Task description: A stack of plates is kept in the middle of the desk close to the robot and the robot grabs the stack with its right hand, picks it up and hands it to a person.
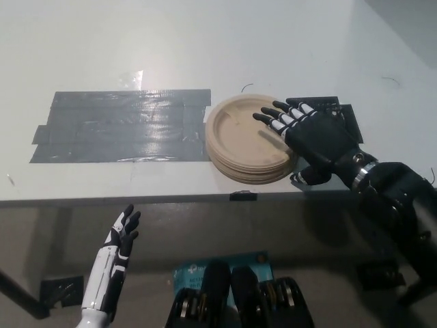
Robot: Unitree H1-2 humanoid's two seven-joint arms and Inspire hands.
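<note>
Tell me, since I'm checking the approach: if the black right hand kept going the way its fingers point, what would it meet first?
Probably the stack of plates: the right hand already has its fingers spread over the top plate, pointing left. Beyond lies the grey tape patch. Whether they touch the plate is unclear.

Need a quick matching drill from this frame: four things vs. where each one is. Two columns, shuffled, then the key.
Things:
1. stack of plates
2. right hand
3. left hand
4. grey tape patch

Places:
A. below the desk edge, lower left, fingers apart, holding nothing
B. flat on the desk, left of the plates
C. near the desk's front edge, about the middle
D. fingers spread over the right side of the top plate

Pairs: 1-C, 2-D, 3-A, 4-B
</note>
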